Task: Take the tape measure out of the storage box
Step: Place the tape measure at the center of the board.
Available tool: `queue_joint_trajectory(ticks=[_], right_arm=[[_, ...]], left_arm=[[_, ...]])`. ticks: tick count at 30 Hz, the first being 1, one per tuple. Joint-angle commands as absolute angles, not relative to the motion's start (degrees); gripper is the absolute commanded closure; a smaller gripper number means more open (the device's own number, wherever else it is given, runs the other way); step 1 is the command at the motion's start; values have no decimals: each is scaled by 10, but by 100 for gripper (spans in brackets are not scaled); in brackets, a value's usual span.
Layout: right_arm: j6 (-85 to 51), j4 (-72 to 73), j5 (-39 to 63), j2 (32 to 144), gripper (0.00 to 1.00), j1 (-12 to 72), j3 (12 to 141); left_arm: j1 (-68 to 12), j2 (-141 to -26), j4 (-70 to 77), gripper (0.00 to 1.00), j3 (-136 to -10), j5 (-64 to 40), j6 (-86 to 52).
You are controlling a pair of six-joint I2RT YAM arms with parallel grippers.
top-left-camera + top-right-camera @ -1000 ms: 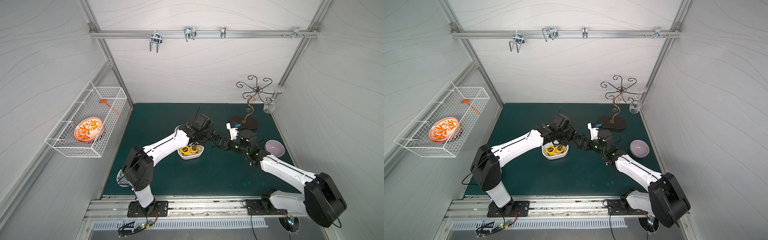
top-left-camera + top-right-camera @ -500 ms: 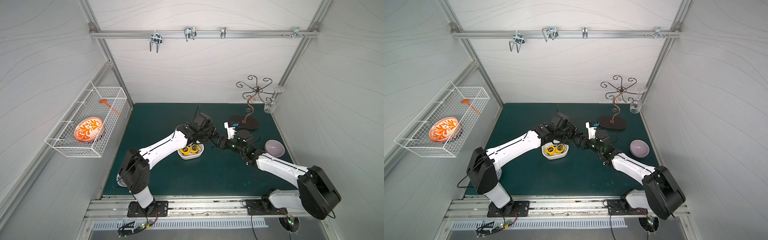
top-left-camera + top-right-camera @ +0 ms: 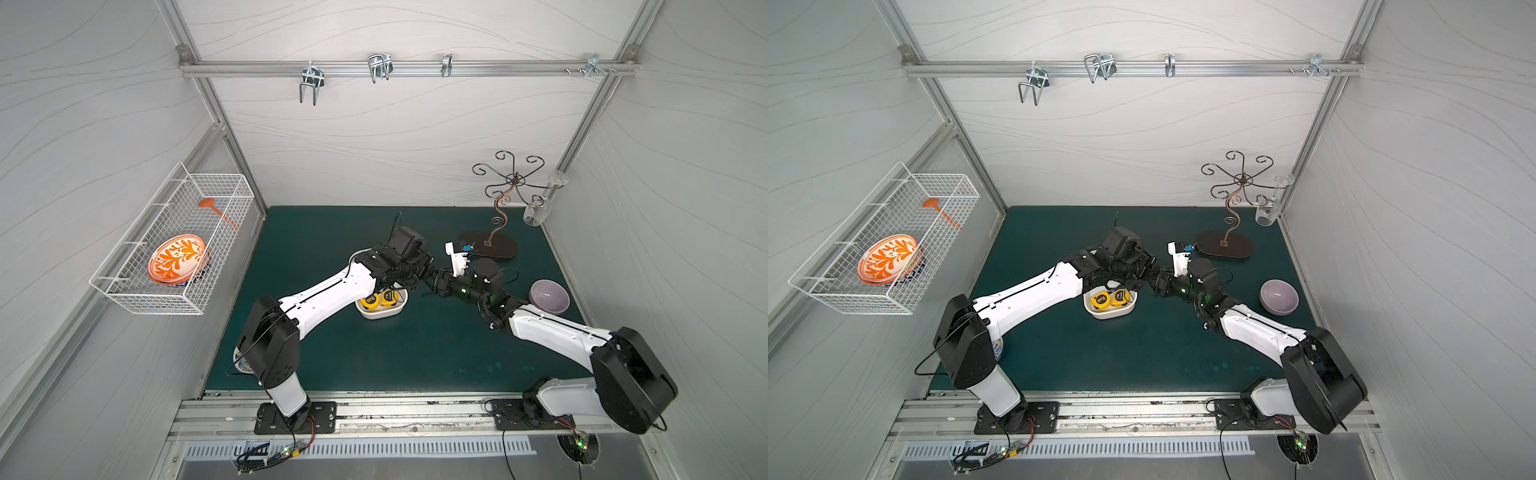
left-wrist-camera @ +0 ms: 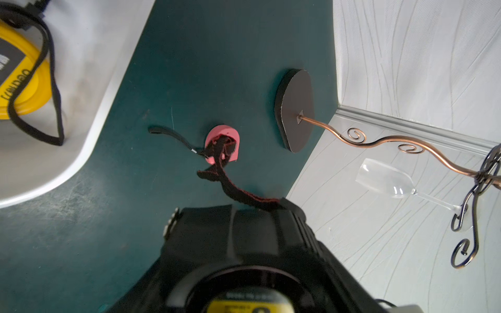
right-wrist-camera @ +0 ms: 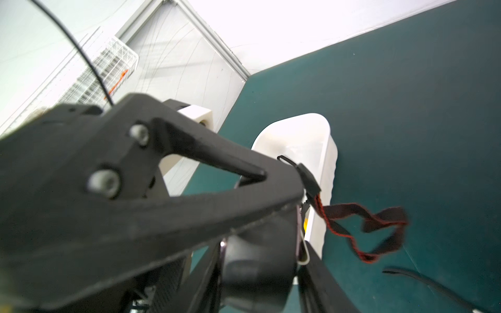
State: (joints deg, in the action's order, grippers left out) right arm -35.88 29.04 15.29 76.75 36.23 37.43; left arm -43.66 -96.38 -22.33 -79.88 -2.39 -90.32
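Top views: both arms meet just beside the storage box, on its right-arm side. The left gripper and right gripper sit nose to nose there. Whatever is between them is buried under black hardware, so I can't separate it. Two yellow tape measures lie side by side in the box.

Left wrist: a black tape measure with a yellow label sits right under the camera, up off the mat and outside the box. Its strap dangles. The left jaws look pinched on it, though the fingers themselves are not visible. One of the yellow tape measures shows in the box. A small pink item lies on the mat beyond the box; can't tell what it is.

Right wrist: the same black body is close up, with a black triangular finger pressed on it. The strap hangs free and the box is just beyond. Right jaws: can't tell whether spread or clamped.

Status, my read: extraction mostly done, one unit is clear of the box and airborne. What's left looks like a hand-over to the right arm, then a set-down on the mat away from the box.
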Motion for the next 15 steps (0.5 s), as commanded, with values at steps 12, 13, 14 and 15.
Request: queue_joint_trajectory(ticks=[12, 13, 14, 15], right_arm=[[-341, 283, 146, 768, 96, 367, 392], [-338, 275, 142, 762, 96, 366, 391], [-339, 265, 138, 758, 97, 365, 391], [-341, 252, 137, 752, 98, 361, 392]], left_arm=[[-442, -950, -199, 60, -809, -24, -884], [-441, -949, -203, 47, -812, -18, -874], [-439, -946, -207, 38, -813, -13, -865], [-436, -944, -214, 28, -815, -6, -853]])
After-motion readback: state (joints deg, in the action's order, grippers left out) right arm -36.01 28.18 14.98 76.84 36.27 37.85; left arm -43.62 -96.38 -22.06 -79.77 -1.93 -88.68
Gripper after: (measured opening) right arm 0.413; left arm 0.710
